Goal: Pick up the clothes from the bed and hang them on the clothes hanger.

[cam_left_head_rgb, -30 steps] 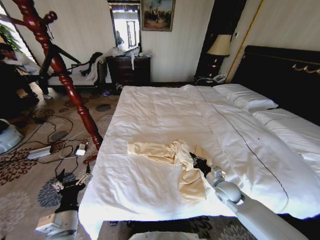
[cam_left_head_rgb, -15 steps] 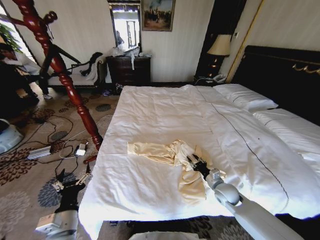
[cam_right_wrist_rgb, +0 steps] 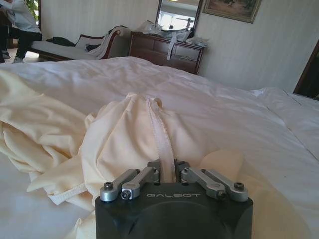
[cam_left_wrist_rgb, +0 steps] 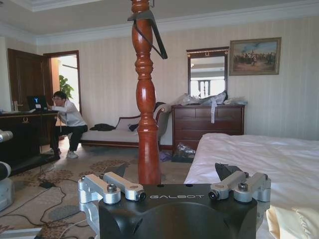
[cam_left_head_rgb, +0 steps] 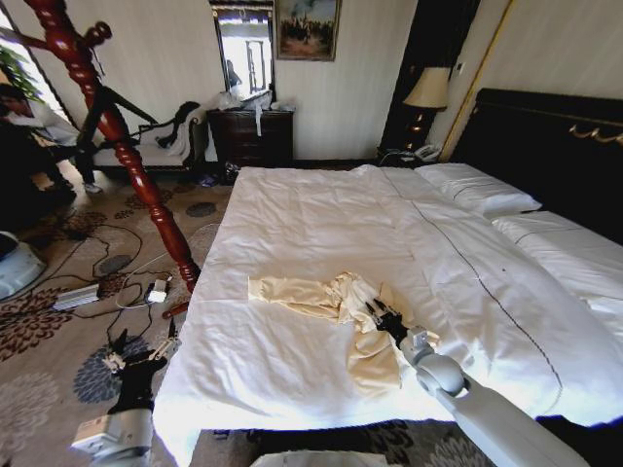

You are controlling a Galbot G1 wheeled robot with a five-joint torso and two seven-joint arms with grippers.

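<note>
The clothes, a pale cream shirt (cam_left_head_rgb: pixel 326 297), lie crumpled on the white bed (cam_left_head_rgb: pixel 292 214) near its foot. My right gripper (cam_left_head_rgb: pixel 375 313) rests on the shirt's bunched middle. In the right wrist view the right gripper (cam_right_wrist_rgb: pixel 168 172) is shut on a raised fold with a stitched strip of the shirt (cam_right_wrist_rgb: pixel 124 134). My left gripper (cam_left_head_rgb: pixel 138 362) is held level, high over the carpet beside the bed, and in its wrist view the left gripper (cam_left_wrist_rgb: pixel 172 172) is open with nothing in it. The black clothes hanger (cam_left_head_rgb: pixel 109 105) hangs on the red stand; the hanger (cam_left_wrist_rgb: pixel 149 27) sits near the post's top.
A turned red wooden coat stand (cam_left_head_rgb: pixel 131 161) rises off the bed's left corner. Cables and a power strip (cam_left_head_rgb: pixel 78 295) lie on the patterned carpet. A dark dresser (cam_left_head_rgb: pixel 251 136) stands at the far wall. Pillows (cam_left_head_rgb: pixel 477 187) and the dark headboard (cam_left_head_rgb: pixel 555 146) are at the right.
My right gripper has sunk a little on the bunched middle of the shirt. The left arm and the bed have not moved.
</note>
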